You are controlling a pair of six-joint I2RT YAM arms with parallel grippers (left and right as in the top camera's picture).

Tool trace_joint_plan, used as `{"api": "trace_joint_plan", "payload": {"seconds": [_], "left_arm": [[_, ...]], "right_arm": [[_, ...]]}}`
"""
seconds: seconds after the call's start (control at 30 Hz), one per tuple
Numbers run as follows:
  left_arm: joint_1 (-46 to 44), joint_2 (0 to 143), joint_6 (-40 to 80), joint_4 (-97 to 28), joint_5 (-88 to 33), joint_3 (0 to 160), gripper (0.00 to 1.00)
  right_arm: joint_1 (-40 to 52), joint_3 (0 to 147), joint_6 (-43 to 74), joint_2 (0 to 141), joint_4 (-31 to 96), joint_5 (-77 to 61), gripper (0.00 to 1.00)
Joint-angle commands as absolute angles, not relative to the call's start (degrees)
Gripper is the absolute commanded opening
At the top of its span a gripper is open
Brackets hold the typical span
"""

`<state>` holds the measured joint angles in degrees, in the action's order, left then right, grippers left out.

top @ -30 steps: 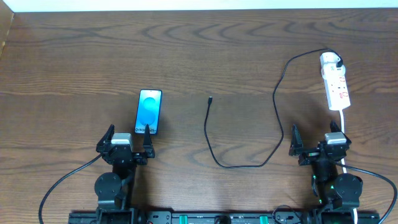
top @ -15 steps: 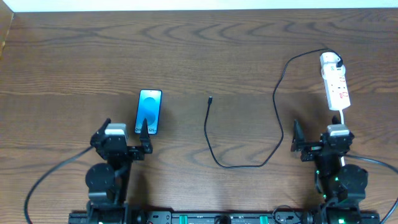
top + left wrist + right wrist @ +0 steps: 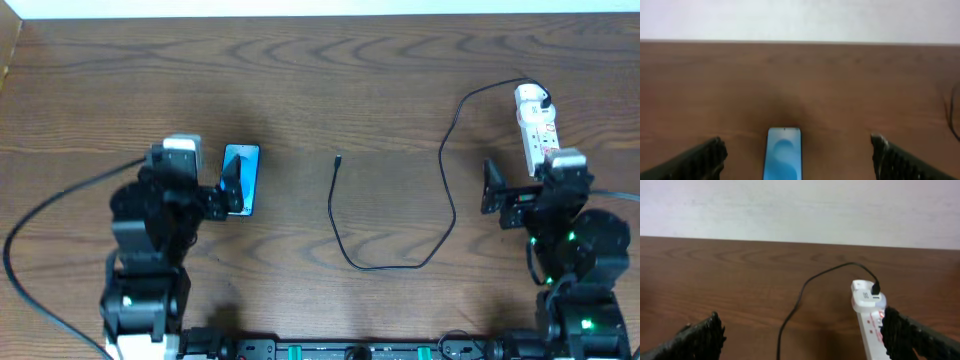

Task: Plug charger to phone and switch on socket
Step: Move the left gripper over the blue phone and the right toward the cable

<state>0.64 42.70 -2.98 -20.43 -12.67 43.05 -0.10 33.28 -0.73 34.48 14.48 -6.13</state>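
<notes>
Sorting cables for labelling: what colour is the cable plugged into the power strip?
Black; the charger at the white socket shows best in the right wrist view.

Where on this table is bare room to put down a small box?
The widest free patch is the far strip of table beyond the phone and the charger. Another lies between phone and charger tip. It is crowded at the socket, where the charger plugs in.

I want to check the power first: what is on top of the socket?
The charger has its black plug in the far end of the socket. In the overhead view the right gripper covers the near end, so anything there is hidden.
</notes>
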Motion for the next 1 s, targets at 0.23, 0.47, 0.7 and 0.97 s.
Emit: {"api": "trace_joint_plan", "payload": {"seconds": [0.23,0.47,0.7,0.97], "left_arm": [[0.8,60.4,-5.0,-40.0,-16.0,67.9,0.95],[0.8,74.7,-5.9,-56.0,-16.3,85.6,0.95],[0.8,84.8,-8.4,-64.0,-16.3,94.1,0.95],[0.8,90.3,-8.4,-62.9,-16.7,94.1,0.95]], "right_arm": [[0.4,48.9,-1.3,47.0,24.5,-14.1,0.99],[0.4,59.7,-1.4,57.9,34.1,-17.8,0.99],[0.4,70.1,-1.5,67.1,44.4,-18.6,0.99],[0.4,70.8,-0.2,69.9,42.5,-20.5,0.99]]}}
